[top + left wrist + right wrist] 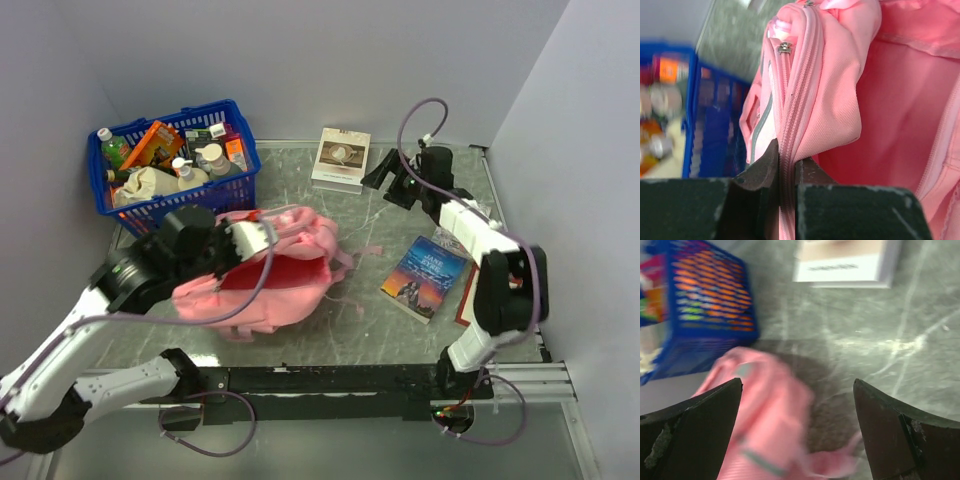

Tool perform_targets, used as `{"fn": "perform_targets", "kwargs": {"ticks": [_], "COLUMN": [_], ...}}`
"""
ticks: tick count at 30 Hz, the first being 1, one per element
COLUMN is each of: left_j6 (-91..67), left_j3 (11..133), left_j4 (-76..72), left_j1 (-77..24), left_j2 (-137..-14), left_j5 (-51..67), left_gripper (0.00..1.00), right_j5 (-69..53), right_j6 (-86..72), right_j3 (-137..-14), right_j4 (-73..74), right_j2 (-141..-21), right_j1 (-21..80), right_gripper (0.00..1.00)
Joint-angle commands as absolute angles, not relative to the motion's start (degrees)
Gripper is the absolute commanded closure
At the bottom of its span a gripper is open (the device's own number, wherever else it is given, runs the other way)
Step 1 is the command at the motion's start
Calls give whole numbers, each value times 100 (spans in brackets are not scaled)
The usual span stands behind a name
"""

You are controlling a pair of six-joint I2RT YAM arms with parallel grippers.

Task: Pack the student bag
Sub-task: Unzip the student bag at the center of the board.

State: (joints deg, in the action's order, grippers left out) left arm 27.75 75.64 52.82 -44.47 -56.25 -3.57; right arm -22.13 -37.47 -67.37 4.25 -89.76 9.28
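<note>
- Pinching zip edge of student bag (275,285) with left gripper (787,172), mouth held open.
- Lying left of centre on table (350,330); nothing visible inside, so packing looks barely begun.
- Unpacked: blue paperback (425,277) just right of bag.
- Farther back: right gripper (797,430) spread wide, empty, near white book (341,158); blue basket (247,150) full.
</note>
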Motion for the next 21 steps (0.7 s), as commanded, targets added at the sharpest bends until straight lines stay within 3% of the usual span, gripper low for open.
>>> {"fn": "perform_targets", "kwargs": {"ticks": [1,3,10,15,18,21], "left_j6": [2154,1969,2328,2355,2277,1935], "left_j3": [7270,6893,6144,5618,5179,4888], "left_j4": [6010,5986,4958,4088,3606,3070], "left_j1": [-4342,-4333,-4342,-4333,-4333,-4324], "left_j2": [-4791,-4781,-5694,-5749,-5564,-5624], "left_j5": [-1407,-996,208,457,387,185], "left_gripper": [99,99,99,99,99,99], "right_j5": [-2654,-2681,-2909,-3040,-3251,-3182], "right_j6": [-3884,-3990,-4113,-4113,-3991,-3859], "right_j3": [-7399,-7662,-8700,-9343,-8739,-7238], "right_j4": [115,36,18,404,177,-384], "right_j2": [-9867,-10159,-11494,-12111,-11849,-10256], "right_j1": [817,817,765,765,843,1142], "right_gripper": [0,0,19,22,27,28]}}
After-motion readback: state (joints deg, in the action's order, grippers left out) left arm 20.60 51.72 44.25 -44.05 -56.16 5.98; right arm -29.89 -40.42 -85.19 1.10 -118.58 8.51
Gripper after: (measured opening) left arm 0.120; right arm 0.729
